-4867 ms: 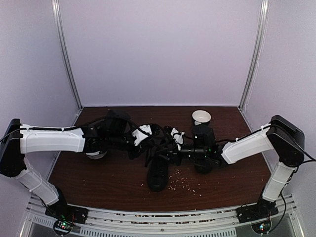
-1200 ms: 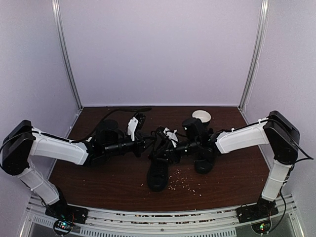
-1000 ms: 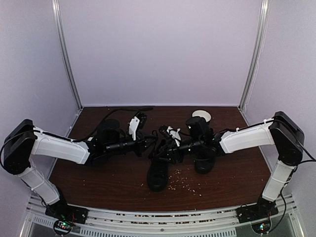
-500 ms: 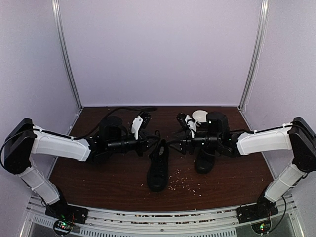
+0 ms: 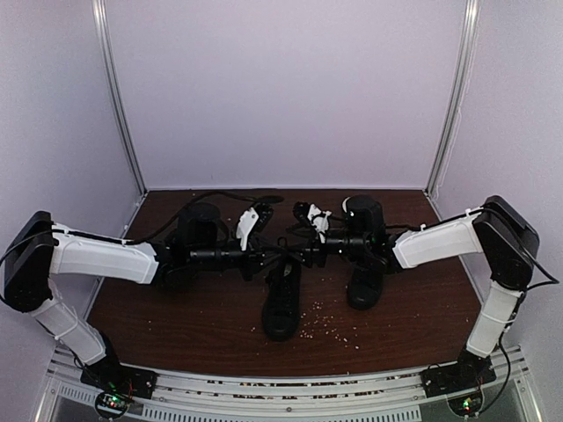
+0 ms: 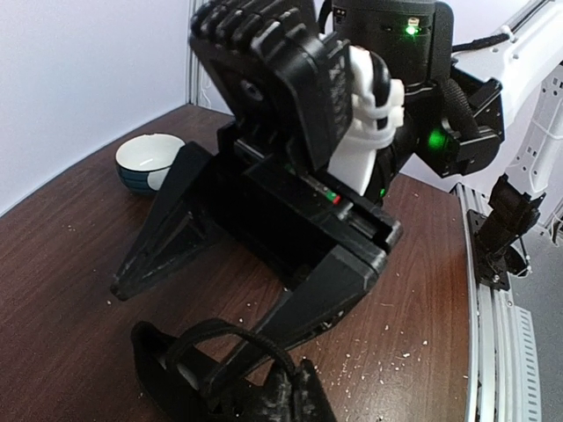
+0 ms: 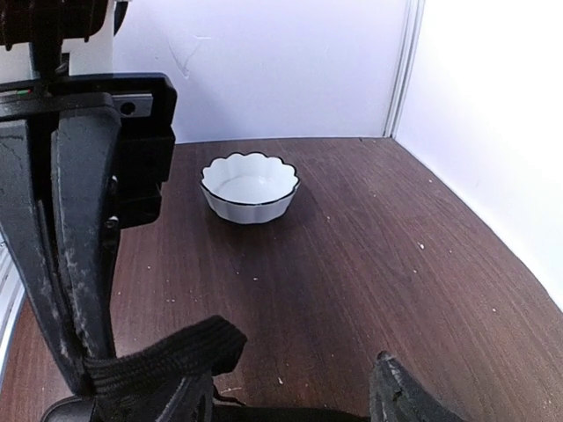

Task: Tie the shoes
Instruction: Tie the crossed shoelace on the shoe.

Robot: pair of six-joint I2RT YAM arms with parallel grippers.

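Brown table [image 5: 176,325], two black shoes mid-table, side by side: one shoe [image 5: 281,303] and the other shoe [image 5: 365,283]. Left gripper [image 5: 271,255] is clamped closed over the first one. Right gripper [image 5: 299,253] is gaping, with a lace [image 7: 167,356] resting against one finger.
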